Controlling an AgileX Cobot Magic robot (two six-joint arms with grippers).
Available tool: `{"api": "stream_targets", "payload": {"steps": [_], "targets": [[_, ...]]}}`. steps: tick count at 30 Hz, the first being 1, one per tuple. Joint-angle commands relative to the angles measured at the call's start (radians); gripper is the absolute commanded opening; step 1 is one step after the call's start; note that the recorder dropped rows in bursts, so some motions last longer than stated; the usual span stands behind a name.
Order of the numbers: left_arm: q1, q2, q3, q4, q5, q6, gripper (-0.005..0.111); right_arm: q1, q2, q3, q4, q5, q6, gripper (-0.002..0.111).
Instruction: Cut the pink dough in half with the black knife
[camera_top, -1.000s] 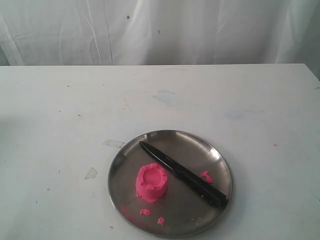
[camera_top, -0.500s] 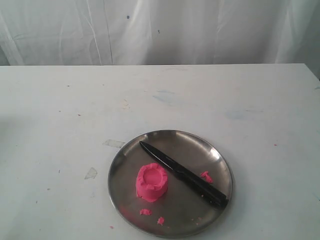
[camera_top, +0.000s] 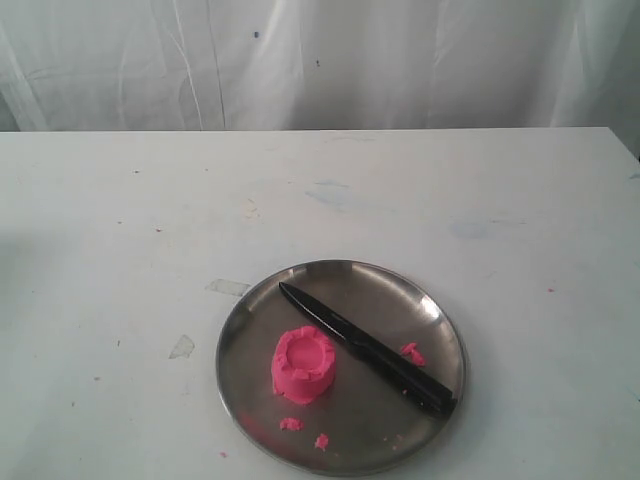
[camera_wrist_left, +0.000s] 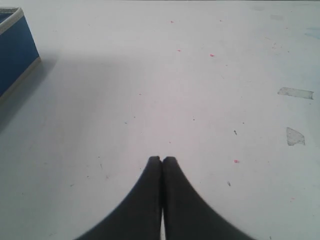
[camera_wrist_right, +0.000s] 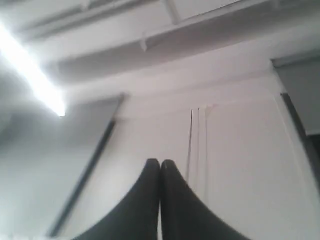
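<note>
The pink dough (camera_top: 303, 365), a small cup-like lump with a crimped rim, stands on the round metal plate (camera_top: 250, 320) near the table's front edge. The black knife (camera_top: 365, 347) lies on the plate beside it, tip toward the back left, handle toward the front right. Neither arm shows in the exterior view. My left gripper (camera_wrist_left: 162, 159) is shut and empty, over bare white table. My right gripper (camera_wrist_right: 160, 162) is shut and empty too, pointing up at a wall and ceiling.
Small pink crumbs (camera_top: 291, 424) lie on the plate, with one bigger bit (camera_top: 411, 351) beside the knife. A blue box (camera_wrist_left: 15, 47) stands at the edge of the left wrist view. Tape scraps (camera_top: 228, 287) stick to the white table. A white curtain hangs behind.
</note>
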Motion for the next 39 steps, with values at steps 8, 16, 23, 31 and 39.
{"api": "stream_targets", "payload": {"steps": [8,16,23,31,39], "targets": [[-0.006,-0.004,0.006,0.000,-0.009,-0.007,0.000,0.000,0.272,-0.080,-0.390,1.030,-0.073,0.000],[-0.006,-0.004,0.006,0.000,-0.009,-0.007,0.000,0.000,0.558,0.079,-0.426,0.850,-0.057,0.000],[-0.006,-0.004,0.006,0.000,-0.009,-0.007,0.000,0.000,0.754,0.150,-0.426,0.659,0.215,0.000],[-0.006,-0.004,0.006,0.000,-0.009,-0.007,0.000,0.235,1.168,-0.156,0.389,1.291,-0.669,0.000],[-0.006,-0.004,0.006,0.000,-0.009,-0.007,0.000,0.259,1.377,-0.231,0.767,1.198,-1.009,0.000]]}}
